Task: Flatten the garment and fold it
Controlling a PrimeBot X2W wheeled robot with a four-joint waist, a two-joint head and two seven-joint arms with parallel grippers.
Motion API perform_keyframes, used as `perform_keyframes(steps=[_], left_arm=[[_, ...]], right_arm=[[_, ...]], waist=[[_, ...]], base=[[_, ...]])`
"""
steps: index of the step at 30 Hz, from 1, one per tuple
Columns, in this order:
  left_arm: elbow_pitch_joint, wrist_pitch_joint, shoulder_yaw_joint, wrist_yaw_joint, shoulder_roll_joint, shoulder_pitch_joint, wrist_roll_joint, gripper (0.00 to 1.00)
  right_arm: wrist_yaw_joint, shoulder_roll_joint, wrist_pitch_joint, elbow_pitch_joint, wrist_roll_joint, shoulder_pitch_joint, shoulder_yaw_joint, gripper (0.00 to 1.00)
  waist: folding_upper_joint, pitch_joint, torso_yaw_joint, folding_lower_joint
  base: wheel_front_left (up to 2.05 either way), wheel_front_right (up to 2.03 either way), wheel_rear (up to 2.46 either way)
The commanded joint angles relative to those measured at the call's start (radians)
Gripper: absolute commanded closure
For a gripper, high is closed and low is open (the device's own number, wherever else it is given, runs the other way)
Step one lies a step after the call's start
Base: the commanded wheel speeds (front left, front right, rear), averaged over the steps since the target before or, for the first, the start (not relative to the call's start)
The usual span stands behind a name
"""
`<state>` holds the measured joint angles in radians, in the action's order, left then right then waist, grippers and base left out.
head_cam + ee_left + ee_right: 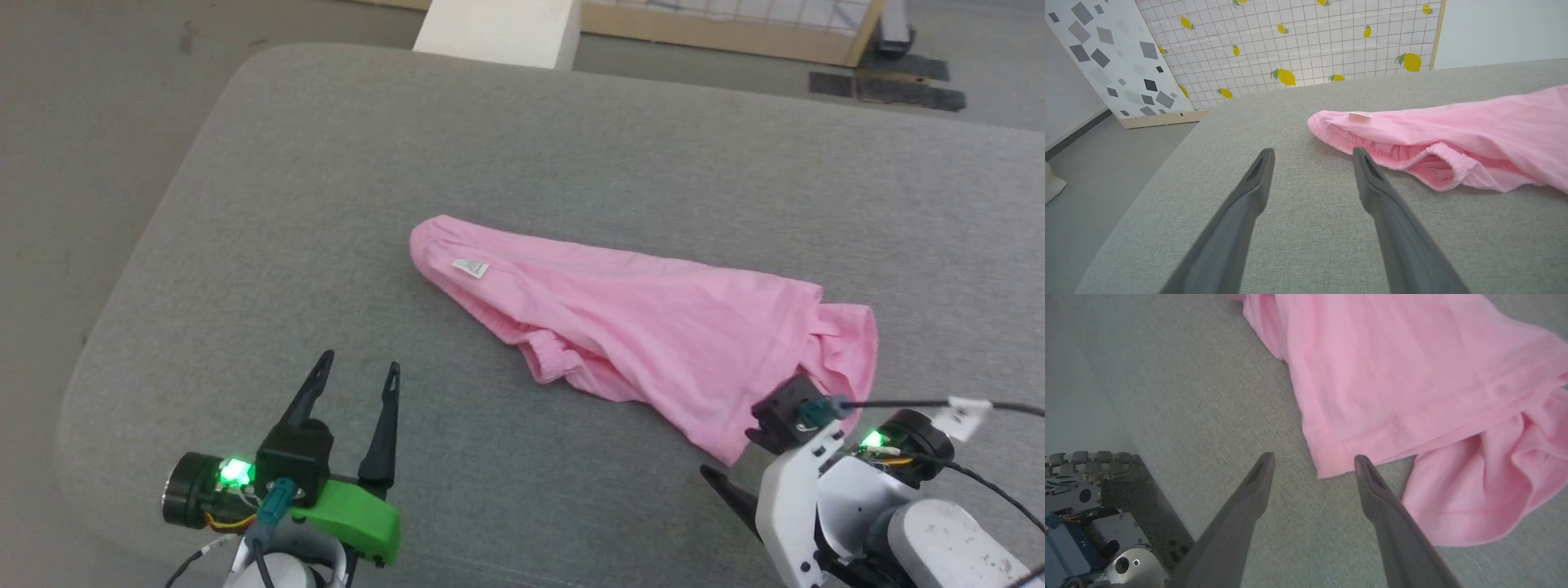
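The garment [637, 327], bright pink shorts, lies crumpled and partly doubled over on the grey padded surface [326, 204]. Its gathered waistband and small white tag [471, 267] point left and its leg hems point right. My left gripper [361, 366] stands open over bare surface, left of and nearer than the waistband. In the left wrist view the left gripper [1313, 152] has the waistband of the garment [1474, 122] just beyond its right finger. My right gripper [735, 453] is open, angled down at the lower right hem corner. In the right wrist view the right gripper [1314, 458] has its jaws either side of that corner of the garment [1392, 375].
The padded surface has a rounded edge on the left and near side, with grey floor [73, 163] beyond. A white block [498, 28] stands past the far edge. A lemon-patterned board [1290, 41] and a grey-squared panel [1118, 61] lean behind. The robot's base [1086, 522] is below the near edge.
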<state>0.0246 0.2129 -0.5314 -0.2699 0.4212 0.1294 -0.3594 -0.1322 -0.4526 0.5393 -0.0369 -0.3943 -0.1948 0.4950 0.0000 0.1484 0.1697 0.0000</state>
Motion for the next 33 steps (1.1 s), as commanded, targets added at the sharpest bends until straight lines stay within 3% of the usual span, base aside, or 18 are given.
perform_keyframes(steps=[1,13,14,15,16,23,28,33], left_arm=[[0.006,0.010,-0.001,0.002,-0.009,0.021,0.005,0.00],[0.037,0.032,-0.011,0.003,-0.048,0.059,0.011,0.00],[0.039,0.034,-0.011,0.003,-0.050,0.059,0.011,0.00],[0.041,0.035,-0.011,0.004,-0.051,0.059,0.012,0.00],[0.045,0.036,-0.012,0.004,-0.052,0.058,0.012,0.00],[0.070,0.038,-0.012,0.009,-0.041,0.037,0.003,0.00],[0.077,0.019,-0.020,0.014,-0.029,0.017,-0.006,0.00],[0.069,0.000,-0.034,0.017,-0.022,0.001,-0.011,0.00]], right_arm=[[0.002,-0.009,0.027,-0.014,-0.016,-0.029,0.021,0.00],[0.002,-0.061,0.111,-0.142,-0.017,-0.087,0.096,0.00],[0.002,-0.063,0.116,-0.150,-0.017,-0.083,0.099,0.15],[0.002,-0.064,0.117,-0.155,-0.017,-0.080,0.103,0.72],[0.002,-0.065,0.114,-0.158,-0.017,-0.076,0.106,1.00],[0.002,-0.049,0.028,-0.129,-0.021,-0.055,0.073,1.00],[0.002,-0.044,-0.013,-0.026,-0.078,-0.042,0.045,1.00],[0.002,-0.048,0.016,0.098,-0.155,-0.059,-0.020,1.00]], waist=[[0.0000,0.038,0.045,0.0000],[0.0000,0.098,0.131,0.0000],[0.0000,0.100,0.132,0.0000],[0.0000,0.100,0.133,0.0000],[0.0000,0.097,0.132,0.0000],[0.0000,0.027,0.084,0.0000],[0.0000,-0.040,0.033,0.0000],[0.0000,-0.076,0.006,0.0000]], base=[[0.00,0.00,0.00],[0.00,0.00,0.00],[0.00,0.00,0.00],[0.00,0.00,0.00],[0.00,0.00,0.00],[0.00,0.00,0.00],[0.00,0.00,0.00],[0.00,0.00,0.00]])
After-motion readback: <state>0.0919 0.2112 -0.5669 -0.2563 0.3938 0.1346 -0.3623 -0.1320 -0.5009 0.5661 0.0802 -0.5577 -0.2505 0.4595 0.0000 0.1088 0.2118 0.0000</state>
